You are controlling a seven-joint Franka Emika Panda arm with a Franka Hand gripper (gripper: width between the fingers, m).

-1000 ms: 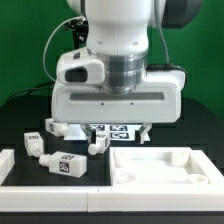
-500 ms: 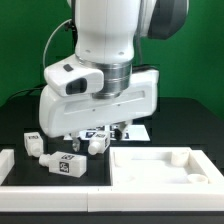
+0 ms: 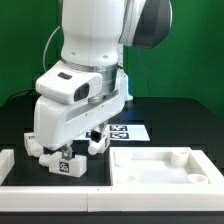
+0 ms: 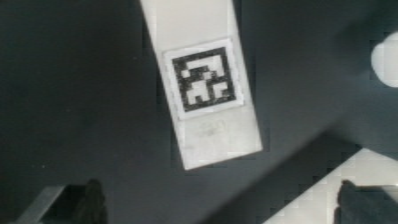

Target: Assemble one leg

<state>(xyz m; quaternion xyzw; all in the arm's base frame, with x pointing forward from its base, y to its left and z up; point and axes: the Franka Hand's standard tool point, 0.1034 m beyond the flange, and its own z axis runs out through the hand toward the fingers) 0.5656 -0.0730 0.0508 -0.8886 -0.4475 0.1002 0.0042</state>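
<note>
While over a leg (image 4: 205,88), end effector (image 4: 217,205) agape.

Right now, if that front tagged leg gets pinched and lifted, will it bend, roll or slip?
The leg looks like rigid plastic, so probably no bending. Its flat tagged face suggests it won't roll. Smooth sides might slip.

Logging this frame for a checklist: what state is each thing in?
Gripper: open, empty.
Front leg: loose, lying on table.
Leg at exterior view's left: loose on table.
Leg at exterior view's right: loose on table.
Tabletop: lying flat, no leg fitted.
</note>
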